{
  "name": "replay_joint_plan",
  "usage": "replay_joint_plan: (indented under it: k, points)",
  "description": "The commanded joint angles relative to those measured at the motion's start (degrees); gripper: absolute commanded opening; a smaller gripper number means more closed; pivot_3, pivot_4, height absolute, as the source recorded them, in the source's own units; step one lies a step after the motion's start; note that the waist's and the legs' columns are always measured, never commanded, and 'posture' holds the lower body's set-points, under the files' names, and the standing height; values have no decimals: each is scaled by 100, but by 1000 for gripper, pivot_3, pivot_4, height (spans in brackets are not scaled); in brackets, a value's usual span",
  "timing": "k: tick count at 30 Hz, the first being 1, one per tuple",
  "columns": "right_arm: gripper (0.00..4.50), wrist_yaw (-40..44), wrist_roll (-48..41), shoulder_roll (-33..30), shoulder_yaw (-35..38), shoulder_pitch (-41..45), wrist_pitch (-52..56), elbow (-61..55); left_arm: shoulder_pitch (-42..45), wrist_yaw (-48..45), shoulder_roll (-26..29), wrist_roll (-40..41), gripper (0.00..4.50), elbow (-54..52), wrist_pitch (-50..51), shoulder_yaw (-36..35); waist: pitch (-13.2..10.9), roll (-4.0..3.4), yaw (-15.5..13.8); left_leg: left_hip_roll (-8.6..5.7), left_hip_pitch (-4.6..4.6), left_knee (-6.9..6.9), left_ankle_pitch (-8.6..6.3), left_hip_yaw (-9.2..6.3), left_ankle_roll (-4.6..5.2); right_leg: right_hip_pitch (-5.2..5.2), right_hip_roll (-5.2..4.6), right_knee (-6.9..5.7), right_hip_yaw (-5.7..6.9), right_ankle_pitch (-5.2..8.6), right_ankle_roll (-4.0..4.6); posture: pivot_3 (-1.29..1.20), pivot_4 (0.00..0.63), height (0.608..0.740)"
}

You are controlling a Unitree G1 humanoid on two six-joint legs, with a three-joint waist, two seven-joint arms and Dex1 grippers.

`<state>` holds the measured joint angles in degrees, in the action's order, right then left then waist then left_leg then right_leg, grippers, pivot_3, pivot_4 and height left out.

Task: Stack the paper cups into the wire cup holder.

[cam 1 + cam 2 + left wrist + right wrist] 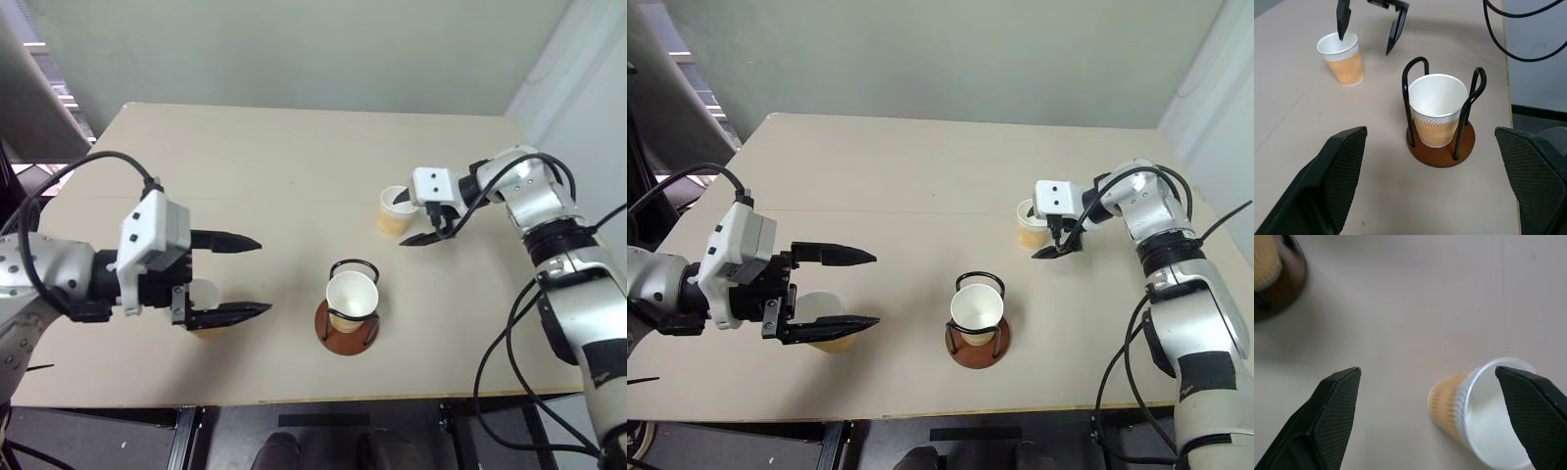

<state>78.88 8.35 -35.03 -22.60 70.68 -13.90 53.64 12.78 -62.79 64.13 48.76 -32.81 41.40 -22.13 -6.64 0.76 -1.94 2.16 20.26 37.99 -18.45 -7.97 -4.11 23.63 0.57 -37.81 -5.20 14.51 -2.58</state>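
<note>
Paper cups, small and tan-orange with white insides, were what the job was about, and there were three on the pale beige table [274, 166]. One cup [351, 299] already sat upright inside the wire cup holder [347, 329], a round reddish-brown base with thin black wire loops, near the front edge. A second cup [395, 212] stood upright further back on the right side. The right gripper [432, 223] was right at this cup with its two black fingers spread wide, one finger over the white rim and one just beside the wall, and it held nothing. To do this step well, the fingers should go one on each side of the wall, squeeze softly so the paper does not crush, and lift straight up. The left gripper [233, 277] hung wide open and empty above the third cup [826, 324] near the front left.
</note>
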Motion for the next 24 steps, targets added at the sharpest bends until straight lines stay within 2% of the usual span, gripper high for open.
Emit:
replay_joint_plan:
  k: [1,8,10,13,21,24]
  points:
    - [4467,-393,436,97,-72,379,-505,636,-103,86,76,150,4500,-239,83,-326,0,0,-4,0,0,0,0,0,-1,0,0,0,0,0,0,0,150,740]
    - [4467,-745,881,338,-78,569,-882,1379,-360,214,91,274,4500,-451,219,-615,0,0,-37,1,-1,1,-3,4,-15,-1,1,-3,3,-1,8,0,150,740]
    - [4118,-793,993,361,-91,584,-977,1456,-431,245,97,290,4500,-503,250,-691,0,0,-50,1,-1,1,-4,11,-18,-1,1,-3,4,-1,10,0,150,740]
    - [3273,-763,1031,419,-20,634,-1035,1508,-510,273,109,322,4500,-552,286,-783,0,0,-57,2,-1,1,-5,23,-21,-1,1,-4,5,-1,13,0,150,740]
    - [171,-588,1046,400,36,677,-1117,1568,-566,337,129,303,4500,-547,254,-801,0,0,-59,5,-1,2,-6,32,-27,0,3,-5,7,0,19,0,150,740]
    - [45,-328,948,323,115,658,-1129,1508,-577,332,141,286,4500,-531,243,-813,0,-1,-61,5,-1,2,-6,33,-29,-1,3,-4,8,1,20,0,150,740]
